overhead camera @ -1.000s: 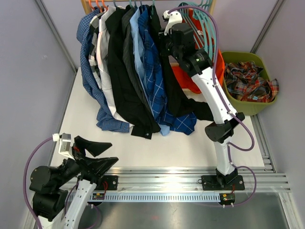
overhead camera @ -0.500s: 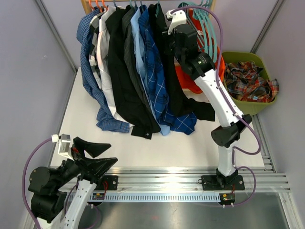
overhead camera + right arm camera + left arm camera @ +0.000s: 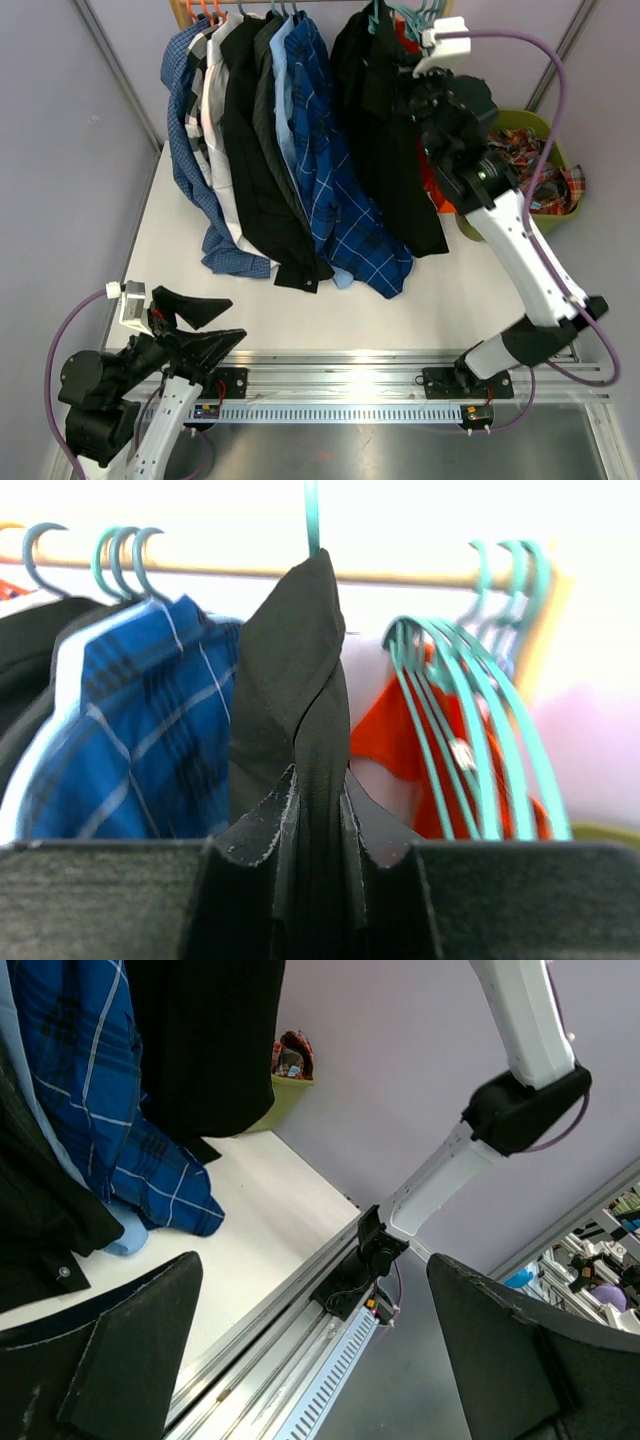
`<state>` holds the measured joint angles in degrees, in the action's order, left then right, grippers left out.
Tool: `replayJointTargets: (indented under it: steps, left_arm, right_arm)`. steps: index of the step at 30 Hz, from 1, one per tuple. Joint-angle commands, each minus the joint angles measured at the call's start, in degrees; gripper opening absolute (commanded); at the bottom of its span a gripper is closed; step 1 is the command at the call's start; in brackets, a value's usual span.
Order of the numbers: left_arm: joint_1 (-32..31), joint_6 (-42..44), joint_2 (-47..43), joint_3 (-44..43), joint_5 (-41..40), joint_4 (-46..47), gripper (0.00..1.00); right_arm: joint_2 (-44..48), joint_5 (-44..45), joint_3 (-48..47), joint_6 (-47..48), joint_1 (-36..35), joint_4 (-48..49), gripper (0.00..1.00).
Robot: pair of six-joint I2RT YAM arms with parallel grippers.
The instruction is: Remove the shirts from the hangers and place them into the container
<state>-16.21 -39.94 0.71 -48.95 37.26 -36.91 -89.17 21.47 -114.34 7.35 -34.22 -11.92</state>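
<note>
your right gripper [image 3: 317,845] now sits further right than it did a second ago, and the black shirt [image 3: 385,150] comes with it. a clear gap now shows between that shirt and the blue checked shirt [image 3: 335,190], which hangs with the rest of the row on the left. that means one shirt is singled out, but it is not off its hanger [image 3: 311,515] yet: the teal hook rises straight above the collar. you cannot tell from here whether the hook is on the rail [image 3: 250,570] or lifted clear.

the gripper is narrowed onto a fold of the black shirt just under the collar, with the cloth bunched between its fingers and the hook directly above. the shirt's tail hangs down over the far right part of the surface [image 3: 400,310].

the tub [image 3: 530,118] stands just right of the arm, with a plaid shirt [image 3: 545,185] already inside. your left gripper [image 3: 195,325] hangs wide and holds nothing at the near left edge.
</note>
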Motion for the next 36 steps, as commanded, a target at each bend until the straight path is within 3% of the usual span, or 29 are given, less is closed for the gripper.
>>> replayJointTargets:
  steps: [1, 3, 7, 15, 19, 23, 29, 33, 36]
  left_arm:
    - [0.3, -0.57, -8.36, 0.43, 0.27, 4.9, 0.99]
    - [0.3, -1.28, -8.09, 1.31, 0.54, 5.88, 0.99]
    - [0.3, -1.45, -7.13, 2.45, -0.86, 7.55, 0.99]
    - [0.3, -0.66, -1.6, 2.54, -2.36, 15.7, 0.99]
    - [0.39, -3.11, 2.45, 3.42, -3.77, 23.07, 0.99]
    - [0.47, -6.28, 8.77, 4.65, -1.84, 33.02, 0.99]
    - [0.47, -5.49, 17.21, 0.35, 1.06, 38.47, 0.99]
    - [0.47, -6.98, 18.97, -0.97, 2.82, 43.04, 0.99]
    - [0.47, -9.36, 20.64, -1.15, 4.75, 46.91, 0.99]
  right_arm:
    - [11.27, -1.43, 7.62, -1.2, -0.15, 14.64, 0.0]
    - [16.11, -1.0, 11.93, -2.16, -0.15, 13.25, 0.0]
    - [22.71, -7.57, 14.59, -6.99, -0.15, -2.08, 0.0]
    - [38.43, -32.5, 15.12, -16.05, -0.24, -30.39, 0.0]
    - [42.4, -41.66, 16.43, -18.78, -0.24, -38.59, 0.0]
    - [47.67, -54.91, 21.43, -21.41, -0.15, -40.72, 0.0]
    - [53.2, -71.62, 27.77, -24.84, -0.15, -36.69, 0.0]
    - [55.5, -72.81, 28.3, -29.41, -0.15, -29.05, 0.0]
    - [54.63, -67.63, 30.4, -31.07, -0.06, -25.72, 0.0]
